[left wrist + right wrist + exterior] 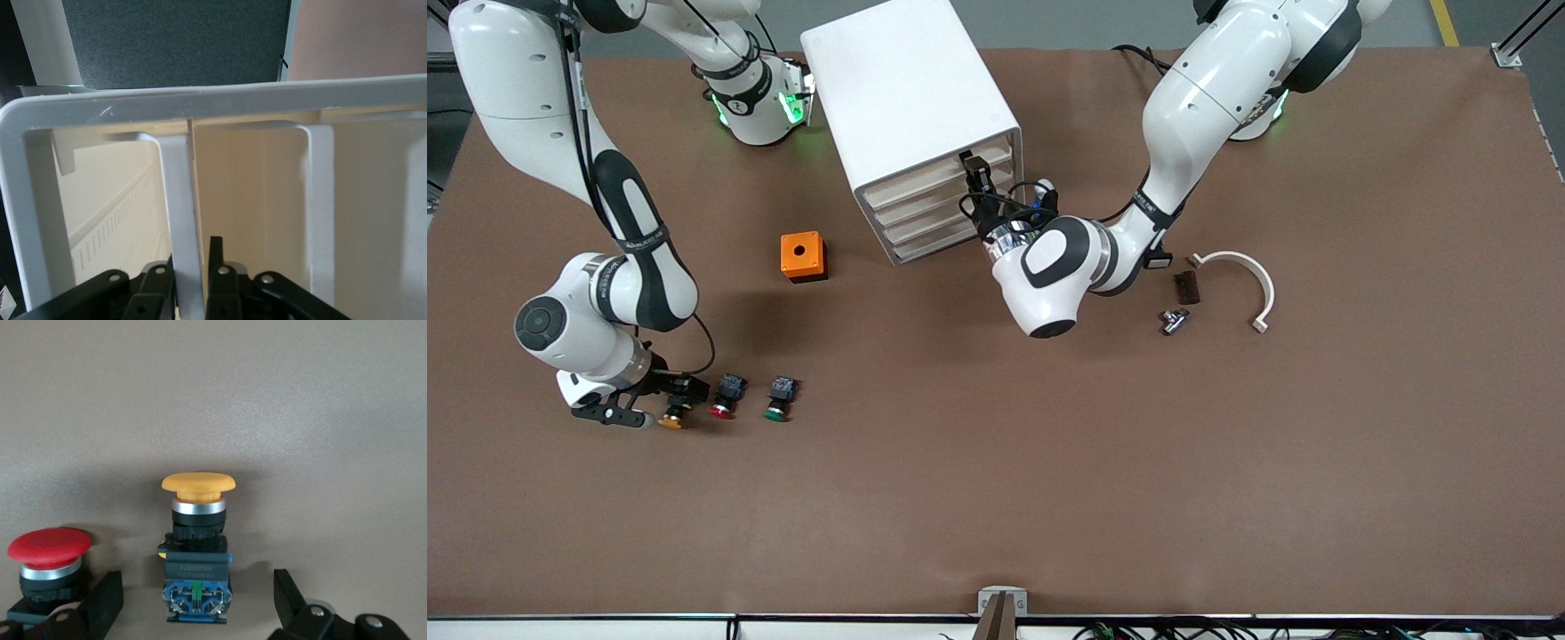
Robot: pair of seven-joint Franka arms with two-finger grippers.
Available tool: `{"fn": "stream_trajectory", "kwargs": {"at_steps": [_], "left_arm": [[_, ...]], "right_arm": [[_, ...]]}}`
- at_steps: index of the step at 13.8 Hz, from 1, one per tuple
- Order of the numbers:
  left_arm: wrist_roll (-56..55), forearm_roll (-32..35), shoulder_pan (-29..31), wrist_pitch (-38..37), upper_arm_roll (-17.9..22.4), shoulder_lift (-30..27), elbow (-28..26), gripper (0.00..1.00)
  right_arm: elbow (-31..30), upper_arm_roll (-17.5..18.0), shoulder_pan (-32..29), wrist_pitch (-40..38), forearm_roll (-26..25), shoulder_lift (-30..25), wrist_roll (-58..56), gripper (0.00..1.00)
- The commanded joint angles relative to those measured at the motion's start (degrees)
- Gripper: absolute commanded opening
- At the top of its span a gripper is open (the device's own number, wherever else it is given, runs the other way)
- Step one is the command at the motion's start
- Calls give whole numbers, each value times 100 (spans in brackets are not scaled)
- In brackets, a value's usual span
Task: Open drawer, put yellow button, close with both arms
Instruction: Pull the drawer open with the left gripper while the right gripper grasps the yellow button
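The yellow button (673, 418) lies on the table near the right arm's end, with its cap toward the front camera. In the right wrist view its yellow cap (198, 485) and blue rear block show. My right gripper (660, 402) is low over it and open. Its fingers (288, 597) stand on either side of the rear block with gaps. The white cabinet (911, 84) stands at the back middle. My left gripper (976, 178) is at the uppermost drawer (934, 178), shut on that drawer's white front lip (179, 200). The drawer sits pushed in.
A red-capped button (723, 404) and a green-capped button (779, 404) lie beside the yellow one; the red one also shows in the right wrist view (48, 550). An orange box (803, 256) stands near the cabinet. A white curved piece (1249, 276), a dark block (1187, 286) and a metal fitting (1174, 320) lie toward the left arm's end.
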Motion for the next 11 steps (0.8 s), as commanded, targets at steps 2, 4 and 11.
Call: {"fn": "stream_trajectory", "kwargs": {"at_steps": [2,4,11], "left_arm": [[-168,-97,-50,-69,8,102,153,9],[-160,-97,-32,-69,17,102,153,8],[-168,-229,415,-69,70,102,171,10]], "right_arm": [[99,5,-6,223,135,135,-93,100],[99,5,-6,223,135,161,-146,100],[90,5,29,144,135,161,-128,20]]}}
